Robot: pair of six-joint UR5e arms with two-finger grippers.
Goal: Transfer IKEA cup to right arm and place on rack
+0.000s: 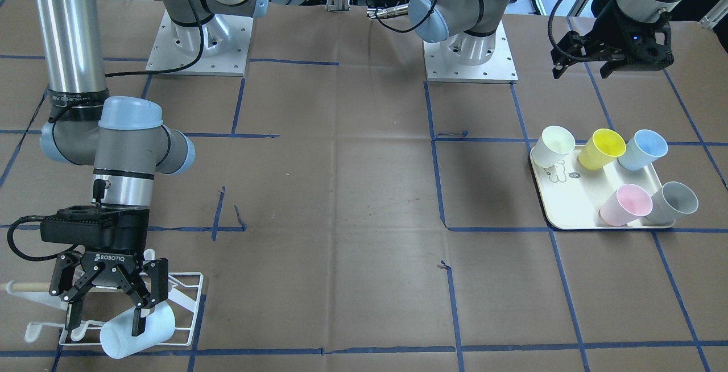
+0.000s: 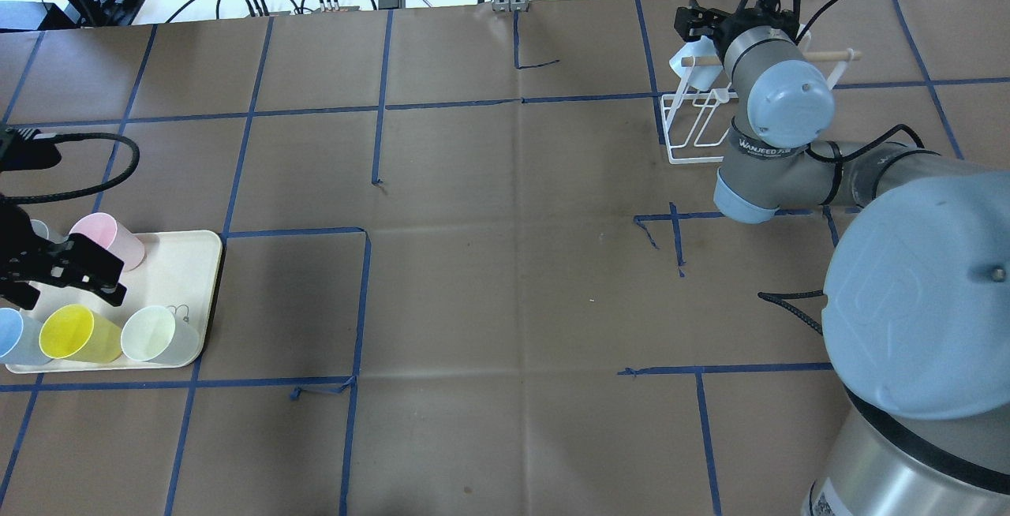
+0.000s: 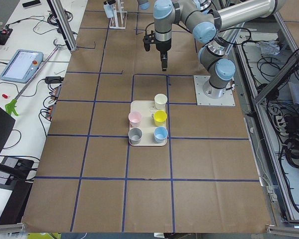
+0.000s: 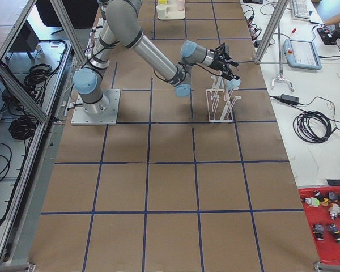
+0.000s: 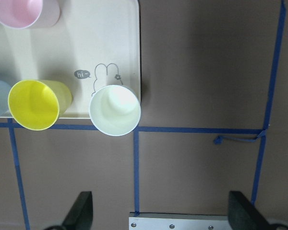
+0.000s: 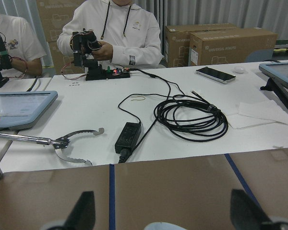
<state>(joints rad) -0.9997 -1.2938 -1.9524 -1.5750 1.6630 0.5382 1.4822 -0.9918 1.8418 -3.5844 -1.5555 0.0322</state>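
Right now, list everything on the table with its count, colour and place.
cups: five, cream, yellow, blue, pink, grey; upright on the tray
tray: one, cream, with a drawing; robot's left side
pale blue cup: one; tilted at the rack
rack: one, white wire, wooden rod; robot's right, far edge
table: one, brown paper, blue tape grid
left gripper: one, black, open; by the tray
right gripper: one, black, open; at the rack
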